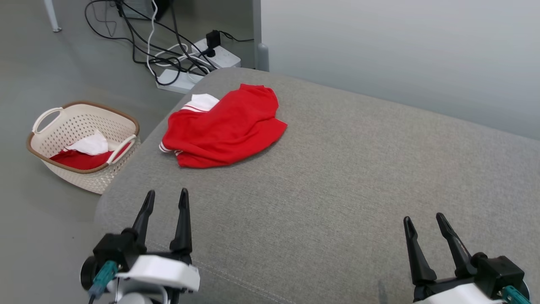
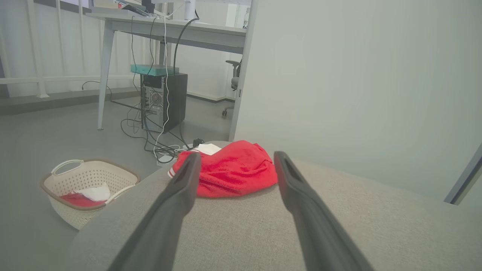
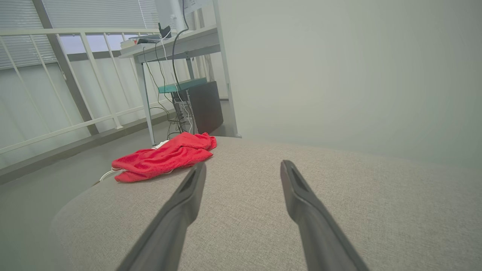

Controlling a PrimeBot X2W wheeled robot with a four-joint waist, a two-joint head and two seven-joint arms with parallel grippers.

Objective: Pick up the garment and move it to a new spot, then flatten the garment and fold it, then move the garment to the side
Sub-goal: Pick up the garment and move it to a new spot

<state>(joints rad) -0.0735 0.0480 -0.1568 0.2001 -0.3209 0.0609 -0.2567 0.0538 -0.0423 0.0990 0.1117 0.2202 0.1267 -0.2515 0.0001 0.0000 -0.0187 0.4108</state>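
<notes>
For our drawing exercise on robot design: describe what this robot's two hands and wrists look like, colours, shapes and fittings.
The left hand and right hand match: each has two long, tapering black fingers on a black base, backed by a white wrist casing. A teal connector juts from each wrist's outer side; a thin dark lead seems to trail from the left one.

The red knit garment with white striped trim is lying crumpled in a loose heap near the far left corner of the grey fabric surface, white part toward that corner.
</notes>
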